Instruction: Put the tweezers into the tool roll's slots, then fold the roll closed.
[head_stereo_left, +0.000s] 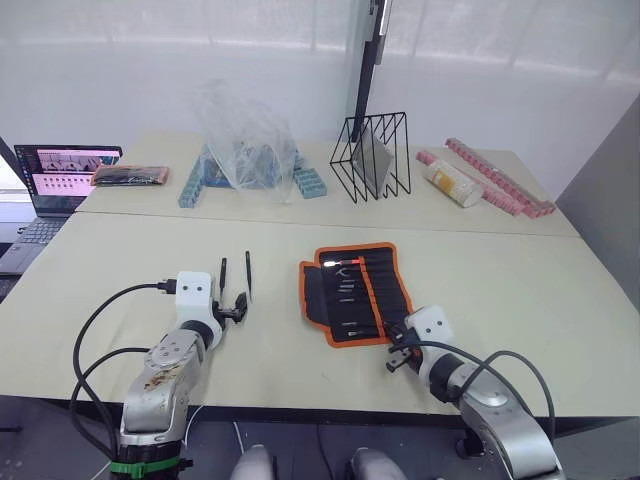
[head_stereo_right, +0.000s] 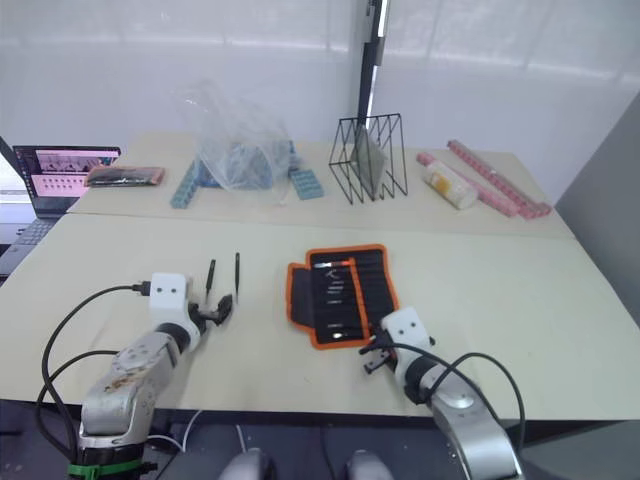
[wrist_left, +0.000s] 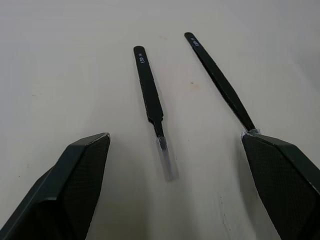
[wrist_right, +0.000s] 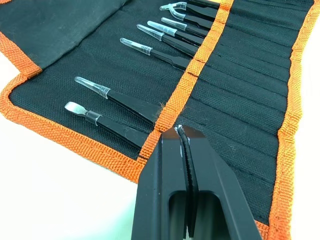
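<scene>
The tool roll (head_stereo_left: 355, 293), black with orange edging, lies open on the table. Several tweezers (wrist_right: 165, 52) with clear tip caps sit in its slots (wrist_right: 250, 80). My right gripper (wrist_right: 181, 130) is shut, its tip resting on the roll's inner orange stripe near the front edge; it also shows at the roll's near right corner (head_stereo_left: 398, 360). Two loose black tweezers (wrist_left: 150, 92) (wrist_left: 220, 82) lie side by side on the table, left of the roll. My left gripper (head_stereo_left: 237, 306) is open just short of them, and one finger (wrist_left: 270, 165) touches the tip of the right one.
Along the far table stand a black wire rack (head_stereo_left: 372, 157), a crumpled clear plastic bag (head_stereo_left: 245, 140), pink strips (head_stereo_left: 500, 180) and a flat packet with pink ends (head_stereo_left: 130, 176). A laptop (head_stereo_left: 60, 175) sits at the far left.
</scene>
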